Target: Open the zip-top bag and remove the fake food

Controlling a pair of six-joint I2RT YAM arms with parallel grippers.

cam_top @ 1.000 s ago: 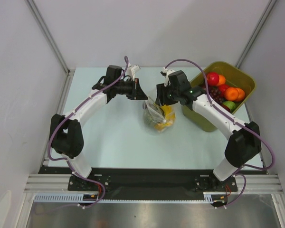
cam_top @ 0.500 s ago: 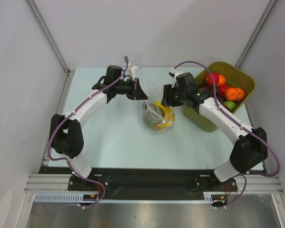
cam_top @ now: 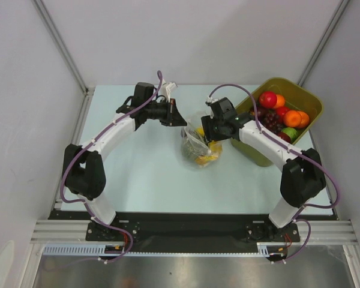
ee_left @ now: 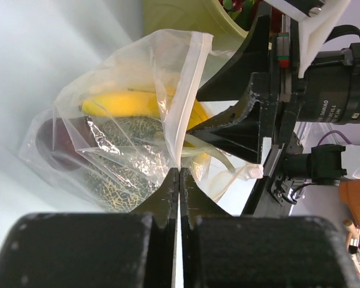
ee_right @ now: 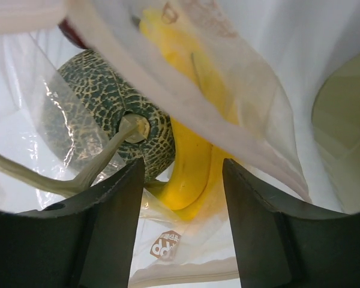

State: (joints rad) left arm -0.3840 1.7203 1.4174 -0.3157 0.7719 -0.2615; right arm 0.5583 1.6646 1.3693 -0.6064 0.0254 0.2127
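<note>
The clear zip-top bag [cam_top: 198, 145] lies at the table's middle with its mouth held up. It holds a yellow banana [ee_right: 195, 162], a netted grey-green melon [ee_right: 105, 99] and a dark purple piece [ee_left: 55, 137]. My left gripper [cam_top: 181, 120] is shut on the bag's white top edge [ee_left: 186, 96], which runs up from its closed tips [ee_left: 179, 173]. My right gripper [cam_top: 211, 133] is open. Its fingers [ee_right: 108, 222] reach into the bag's mouth, either side of the banana's lower end, without touching it. The banana [ee_left: 129, 103] and melon [ee_left: 123, 159] also show through the plastic in the left wrist view.
An olive-green tub [cam_top: 288, 81] stands at the back right, just right of the right gripper, filled with red, orange, green and purple toy fruit [cam_top: 282, 114]. Its wall shows in the right wrist view [ee_right: 348, 120]. White walls and metal rails enclose the table.
My right gripper swung slightly toward the tub, then came back left and down into the bag's mouth. The left gripper and the bag have stayed put.
</note>
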